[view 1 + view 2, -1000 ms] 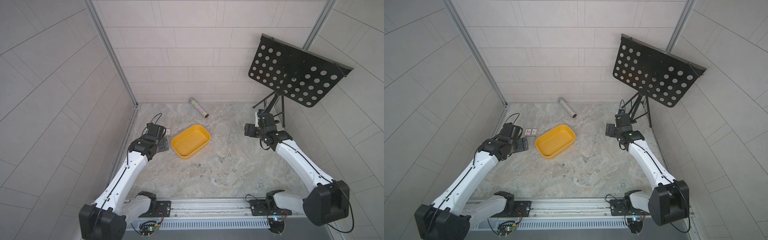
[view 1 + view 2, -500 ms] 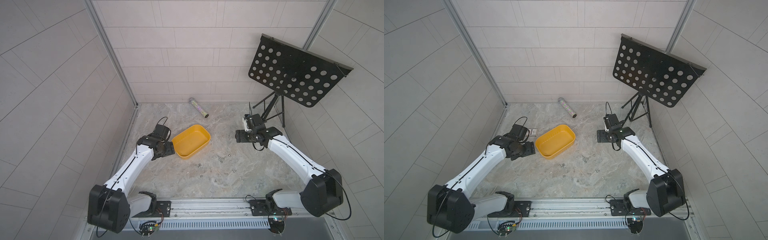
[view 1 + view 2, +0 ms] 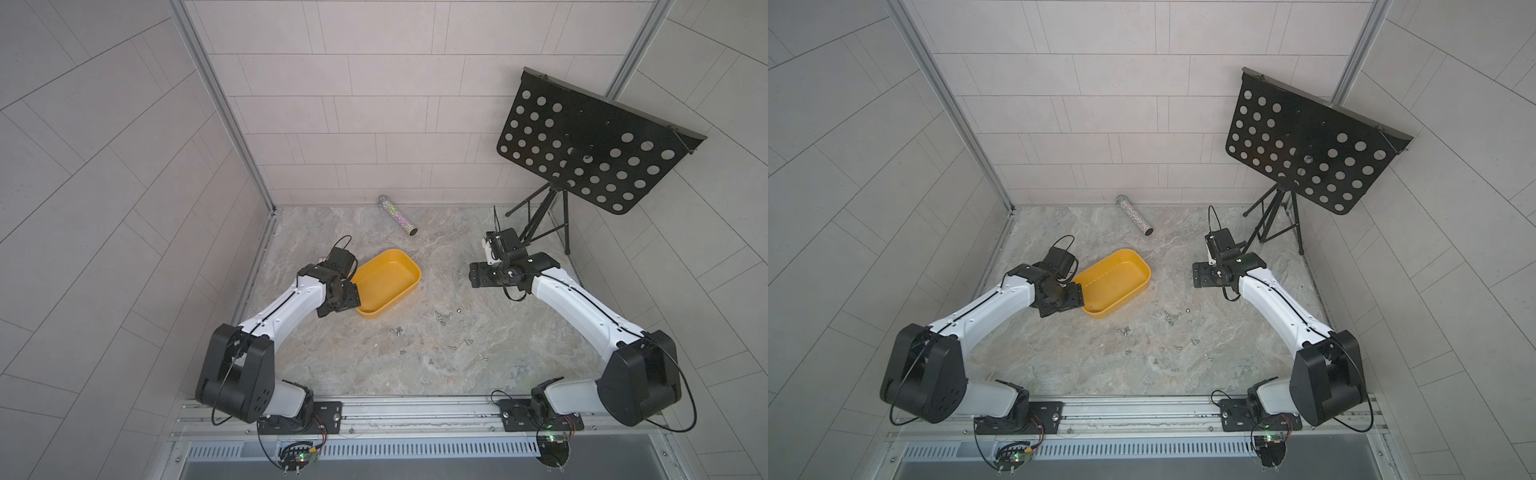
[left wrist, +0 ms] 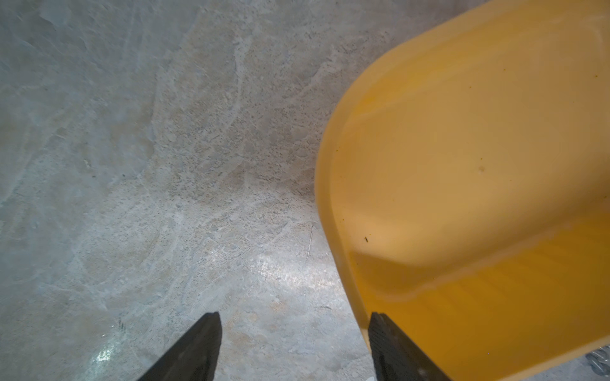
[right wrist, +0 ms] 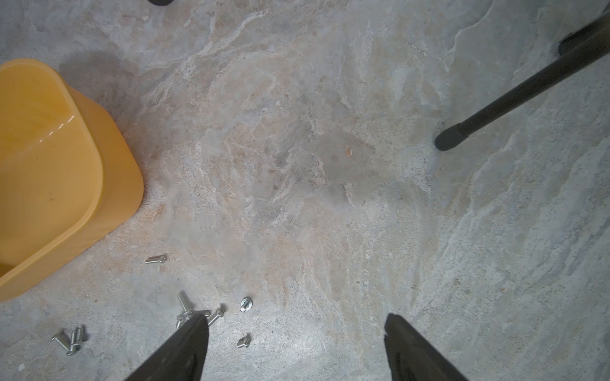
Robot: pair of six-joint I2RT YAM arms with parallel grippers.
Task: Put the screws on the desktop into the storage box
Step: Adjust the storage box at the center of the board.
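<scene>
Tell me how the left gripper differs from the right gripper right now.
The left gripper straddles the rim of the storage box, one finger over its inside; the right gripper hangs over bare desktop, apart from the box. Between the left gripper's fingers show rim and desktop; between the right gripper's, only desktop, with screws beside one finger. Both stand open, holding nothing.

White arm links (image 3: 291, 302), bulky black joints (image 3: 237, 374) — thin looped black cables (image 3: 343, 237) at wrists

Storage box (image 5: 115, 184): smooth glossy yellow plastic. Desktop (image 5: 297, 165): matt, veined stone look. Screws (image 5: 246, 303): shiny metal.
</scene>
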